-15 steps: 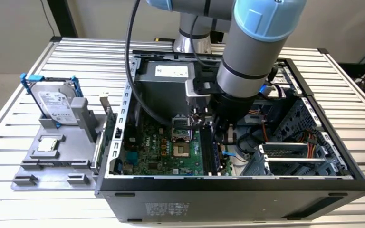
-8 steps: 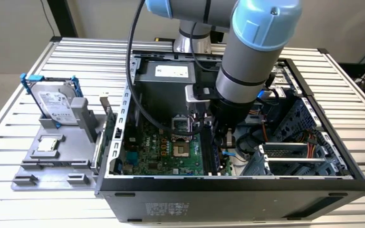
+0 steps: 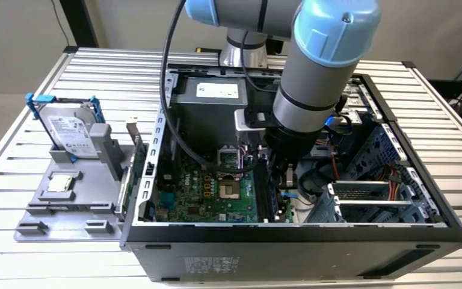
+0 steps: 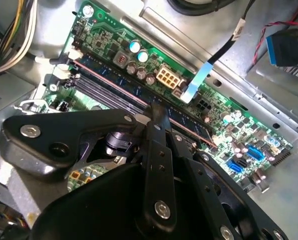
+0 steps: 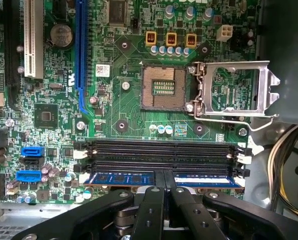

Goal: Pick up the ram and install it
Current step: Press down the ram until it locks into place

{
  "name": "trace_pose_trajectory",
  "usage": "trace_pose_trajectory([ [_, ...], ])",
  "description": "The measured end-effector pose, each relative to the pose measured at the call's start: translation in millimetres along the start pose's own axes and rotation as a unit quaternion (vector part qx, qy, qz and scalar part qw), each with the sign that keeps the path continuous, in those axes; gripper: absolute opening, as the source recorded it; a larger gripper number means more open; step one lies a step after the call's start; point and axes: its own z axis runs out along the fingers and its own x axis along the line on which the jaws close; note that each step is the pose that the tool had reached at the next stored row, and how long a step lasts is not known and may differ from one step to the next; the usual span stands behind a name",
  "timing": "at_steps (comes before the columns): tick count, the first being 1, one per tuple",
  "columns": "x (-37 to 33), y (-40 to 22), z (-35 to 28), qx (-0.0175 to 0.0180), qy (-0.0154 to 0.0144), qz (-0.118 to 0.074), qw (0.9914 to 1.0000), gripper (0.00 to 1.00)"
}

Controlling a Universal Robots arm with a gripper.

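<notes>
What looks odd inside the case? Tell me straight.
Nothing looks damaged or spilled. The processor socket is bare with its metal frame flipped open. The ram lies level along the slot nearest the gripper, whose fingers close on its middle; three slots beside it are unfilled.

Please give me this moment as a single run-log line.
gripper: shut on ram | ram: at memory slots on motherboard | hard drive: outside case
</notes>
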Motion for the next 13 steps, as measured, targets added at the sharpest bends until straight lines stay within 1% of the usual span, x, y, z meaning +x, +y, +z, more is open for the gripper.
trace_pose_trajectory([
  [1,-0.2,0.0,-1.1,0.0001,-0.0007,0.0,1.0,0.0],
  [2,-0.3,0.0,-2.4,-0.0003,-0.0006,0.0,1.0,0.0],
  [3,-0.2,0.0,-4.9,-0.0011,0.0002,0.0,1.0,0.0],
  [6,-0.4,0.1,-12.1,-0.0048,0.0003,0.0,0.99999,0.0],
  [8,-0.6,0.2,-17.5,-0.0065,0.0003,0.0,0.99998,0.0],
  [13,-1.0,0.3,-29.9,-0.0075,0.0003,0.0,0.99997,0.0],
])
